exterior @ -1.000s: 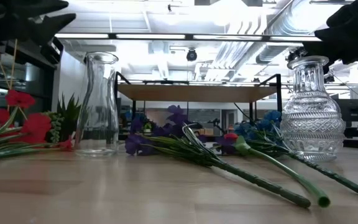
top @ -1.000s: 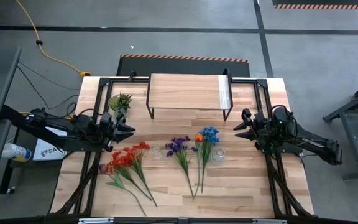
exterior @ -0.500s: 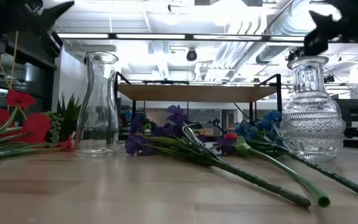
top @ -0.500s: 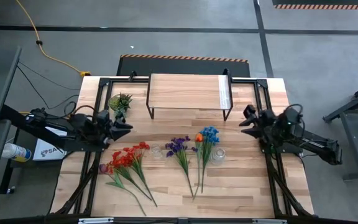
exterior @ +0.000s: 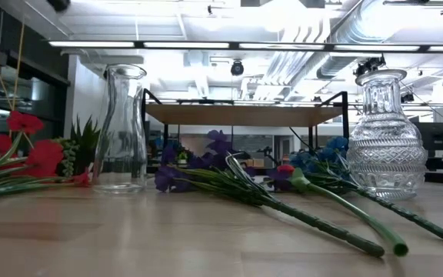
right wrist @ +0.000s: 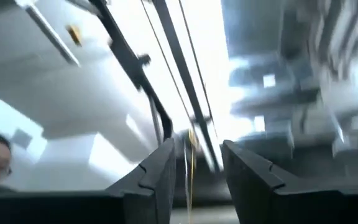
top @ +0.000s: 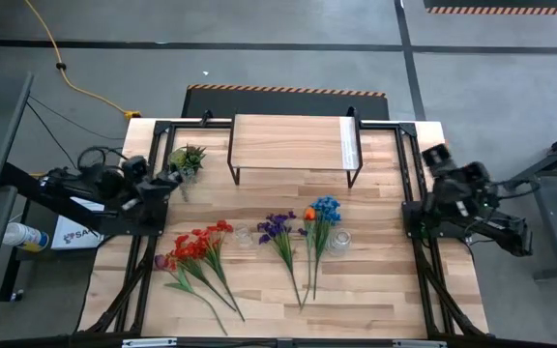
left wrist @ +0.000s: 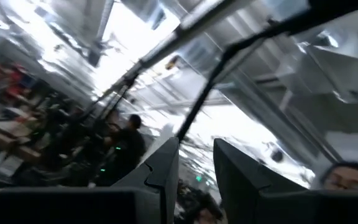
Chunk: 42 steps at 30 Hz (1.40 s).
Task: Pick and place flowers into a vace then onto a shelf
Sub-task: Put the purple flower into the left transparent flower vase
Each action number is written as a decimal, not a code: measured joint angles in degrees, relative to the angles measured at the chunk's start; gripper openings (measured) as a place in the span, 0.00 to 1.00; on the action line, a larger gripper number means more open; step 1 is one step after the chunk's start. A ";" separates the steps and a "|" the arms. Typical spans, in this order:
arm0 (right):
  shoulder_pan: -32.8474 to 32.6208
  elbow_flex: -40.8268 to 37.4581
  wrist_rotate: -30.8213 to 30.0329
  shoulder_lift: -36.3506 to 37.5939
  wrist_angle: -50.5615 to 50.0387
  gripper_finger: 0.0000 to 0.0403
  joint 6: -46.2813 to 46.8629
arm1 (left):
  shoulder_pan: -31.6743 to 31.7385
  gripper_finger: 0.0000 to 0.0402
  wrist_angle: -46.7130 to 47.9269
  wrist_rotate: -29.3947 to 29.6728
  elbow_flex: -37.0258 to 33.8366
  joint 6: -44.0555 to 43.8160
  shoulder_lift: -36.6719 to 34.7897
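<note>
Both arms sit folded at the table's side edges, wrist cams aimed at the ceiling: left gripper point(left wrist: 194, 168) and right gripper point(right wrist: 197, 168) each show a narrow empty gap between the fingers, nothing grasped. All flowers lie flat on the table in front of the shelf point(top: 288, 141), stems running toward the front edge: red spray point(top: 197, 253) closest to the left arm, blue/orange spray point(top: 319, 224) beside the ribbed vase point(top: 339, 241) closer to the right arm, purple spray point(top: 280, 235) between, by the plain vase point(top: 244, 235). Judging by that layout, left arm takes red first, reaching inward and crossing the stem's long axis
</note>
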State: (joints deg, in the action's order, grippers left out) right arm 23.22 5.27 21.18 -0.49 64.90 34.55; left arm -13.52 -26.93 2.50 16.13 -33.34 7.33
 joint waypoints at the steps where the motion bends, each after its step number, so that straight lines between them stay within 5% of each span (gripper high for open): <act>1: -0.02 1.18 -0.29 0.00 0.47 0.31 -0.09 | 0.00 0.34 2.36 -1.00 2.13 0.25 0.03; 6: -0.02 11.37 1.79 -2.05 -4.64 0.31 -0.58 | 0.00 0.34 19.99 -1.68 14.81 0.28 0.45; 19: -0.02 51.49 11.96 -24.00 -47.63 0.31 -12.45 | 0.00 0.34 52.34 -1.90 42.48 -11.32 11.40; 30: -0.02 78.26 25.28 -48.79 -60.38 0.31 -12.56 | 0.00 0.34 57.18 -2.11 49.98 -16.76 23.94; 42: -0.02 96.07 35.72 -66.58 -75.49 0.31 -12.55 | 0.00 0.34 57.59 -8.36 53.90 -27.20 34.57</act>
State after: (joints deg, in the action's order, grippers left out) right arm 23.20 101.33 56.90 -67.07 -10.59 22.00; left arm -13.52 30.66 -5.86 70.03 -60.54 41.90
